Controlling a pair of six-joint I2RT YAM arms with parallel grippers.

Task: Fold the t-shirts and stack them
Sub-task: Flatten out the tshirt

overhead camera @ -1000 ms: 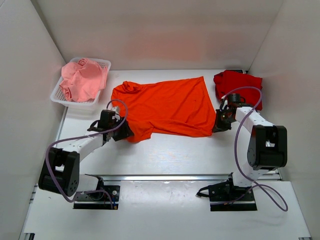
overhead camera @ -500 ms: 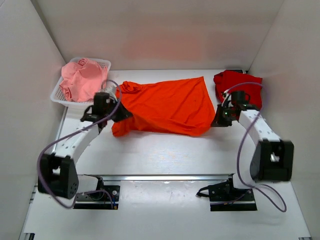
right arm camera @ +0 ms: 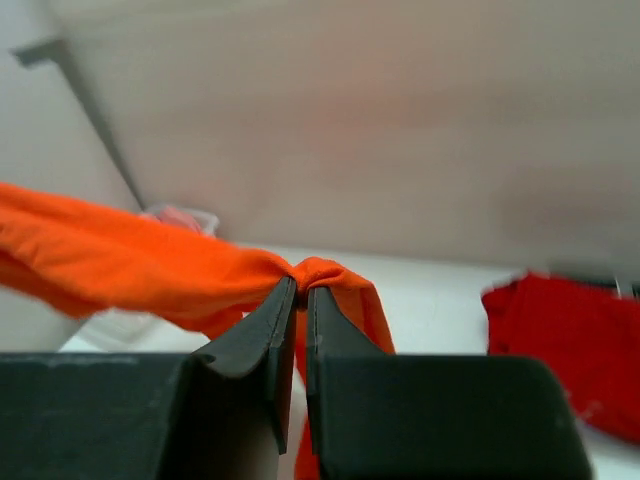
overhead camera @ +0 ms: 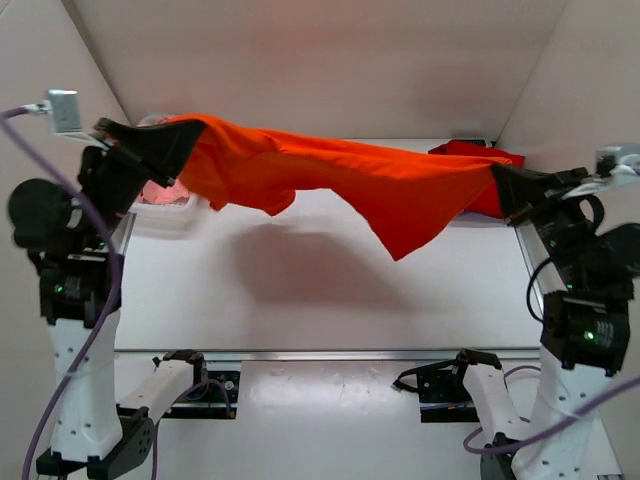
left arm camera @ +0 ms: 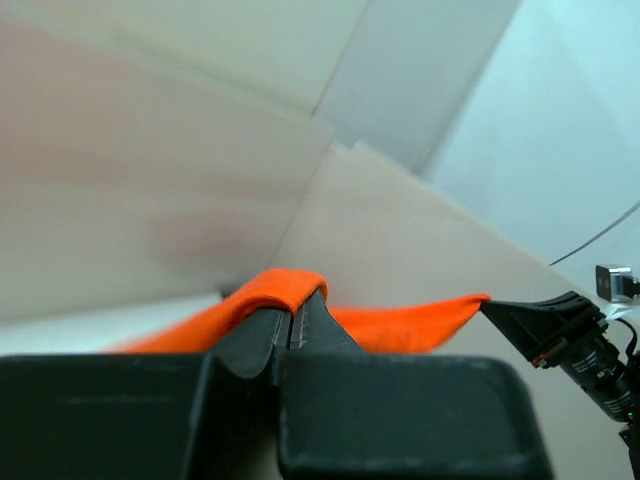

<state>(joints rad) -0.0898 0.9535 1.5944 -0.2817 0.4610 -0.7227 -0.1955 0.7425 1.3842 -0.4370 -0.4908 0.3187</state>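
The bright orange t-shirt hangs in the air above the table, stretched between both grippers, with a loose flap drooping in the middle. My left gripper is shut on its left end, and cloth folds over the fingertips in the left wrist view. My right gripper is shut on the right end, with a bunch of orange cloth pinched at the tips. The darker red t-shirt lies on the table at the back right, partly hidden in the top view. The pale pink t-shirt peeks out below the orange one.
The white mesh basket holding the pink shirt stands at the back left, mostly covered by the raised cloth and the left arm. White walls enclose the table on three sides. The orange shirt casts a shadow on the bare tabletop.
The left gripper shut on the orange shirt's left end. Both arms then rose high, lifting the shirt off the table and stretching it between them.
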